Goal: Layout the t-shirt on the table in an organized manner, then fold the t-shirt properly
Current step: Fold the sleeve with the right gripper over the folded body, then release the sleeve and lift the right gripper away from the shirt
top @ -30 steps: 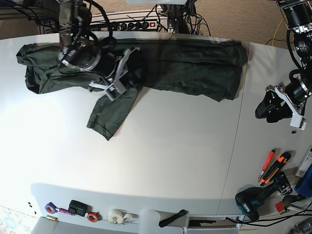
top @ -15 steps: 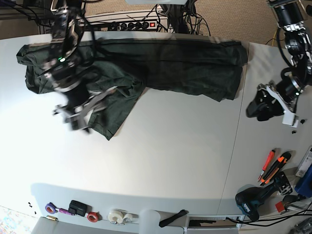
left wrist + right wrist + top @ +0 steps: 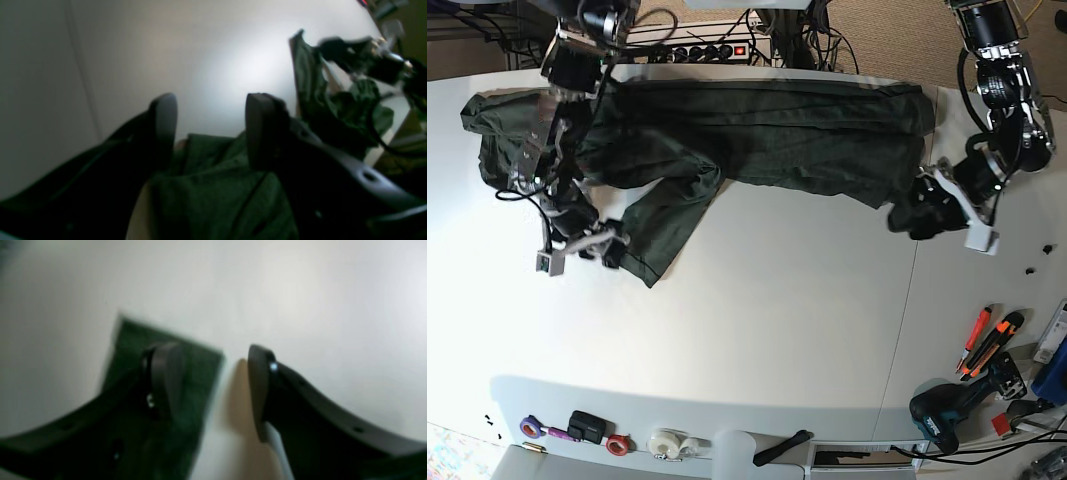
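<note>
Dark green knit, the t-shirt lay stretched as a long rumpled band along the far side of the white table, with one cuffed sleeve angled toward the near edge. The step in hand appeared to be the laying-out, since the body was bunched and no fold was in place. The right gripper, at the left of the base view, hovered over the sleeve's cuff end; its wrist view showed the jaws parted, one finger above the cloth, the other above bare table, holding nothing. The left gripper, at the right of the base view, reached in high at the shirt's opposite end; its wrist view showed wide-set fingers straddling the fabric edge without pinching it. The left arm bent down from the far corner; the right arm hung down across the garment. The next move probably called for closing on an edge at each end and drawing the cloth flat.
</note>
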`<state>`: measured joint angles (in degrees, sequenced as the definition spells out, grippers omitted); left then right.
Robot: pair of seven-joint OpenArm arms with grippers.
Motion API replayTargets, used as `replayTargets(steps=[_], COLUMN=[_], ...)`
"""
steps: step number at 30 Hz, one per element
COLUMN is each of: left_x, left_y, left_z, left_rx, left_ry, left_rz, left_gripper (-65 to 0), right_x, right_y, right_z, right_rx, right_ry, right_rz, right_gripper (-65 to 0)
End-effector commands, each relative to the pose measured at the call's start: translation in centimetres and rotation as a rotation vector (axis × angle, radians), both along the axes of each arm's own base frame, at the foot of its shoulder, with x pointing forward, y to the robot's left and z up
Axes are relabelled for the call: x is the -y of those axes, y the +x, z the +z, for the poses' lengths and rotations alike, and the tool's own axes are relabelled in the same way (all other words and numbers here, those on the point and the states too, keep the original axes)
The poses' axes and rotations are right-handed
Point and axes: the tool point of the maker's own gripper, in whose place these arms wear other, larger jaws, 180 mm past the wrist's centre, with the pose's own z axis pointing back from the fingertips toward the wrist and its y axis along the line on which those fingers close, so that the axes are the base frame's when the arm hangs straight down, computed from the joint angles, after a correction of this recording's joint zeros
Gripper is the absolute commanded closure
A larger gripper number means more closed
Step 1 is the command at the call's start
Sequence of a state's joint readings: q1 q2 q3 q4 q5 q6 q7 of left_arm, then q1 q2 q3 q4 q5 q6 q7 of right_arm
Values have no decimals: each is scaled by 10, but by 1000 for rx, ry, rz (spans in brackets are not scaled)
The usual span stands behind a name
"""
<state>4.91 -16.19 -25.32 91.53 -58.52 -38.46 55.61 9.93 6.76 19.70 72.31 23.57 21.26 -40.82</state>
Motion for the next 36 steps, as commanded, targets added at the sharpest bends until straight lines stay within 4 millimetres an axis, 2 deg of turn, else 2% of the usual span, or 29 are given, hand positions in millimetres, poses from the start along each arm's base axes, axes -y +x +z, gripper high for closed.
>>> replayTargets(steps=[1,2,3,4,6,9,14,17,19,22,28,31,36], left_x=[1,4,6,6,5,-1,-4,-9,-12,-14,-33,-50,-75], left_y=[7,7,7,7,9,13,11,12,14,15,17,18,19], left_z=[16,15,15,15,15,12,7,8,10,12,17,21,29], left_rx=[57,55,55,55,60,71,59,57,66,70,83,92,101], left_ry=[-14,-16,-16,-14,-2,40,72,83,85,87,93,112,178], left_rz=[-6,-13,-19,-21,-16,5,4,9,15,22,79,115,126], left_gripper=[-309,-309,-309,-309,-309,-308,-308,-308,-308,-308,-308,-308,-308], right_x=[-2,-9,-18,-31,-58,-90,-117,-143,-166,-204,-291,-323,-363], right_y=[3,2,1,-1,-5,-7,-8,-22,-37,-61,-112,-131,-157], right_z=[-6,-16,-23,-27,-26,-1,64,96,110,117,111,111,119], right_rx=[-41,-76,-103,-118,-111,-43,127,208,245,265,232,232,249], right_ry=[0,16,31,42,88,181,194,177,184,202,298,297,319], right_rz=[16,33,68,129,257,402,537,603,653,738,961,1057,1179], right_gripper=[-320,-318,-286,-211,-9,0,0,0,0,0,0,0,0])
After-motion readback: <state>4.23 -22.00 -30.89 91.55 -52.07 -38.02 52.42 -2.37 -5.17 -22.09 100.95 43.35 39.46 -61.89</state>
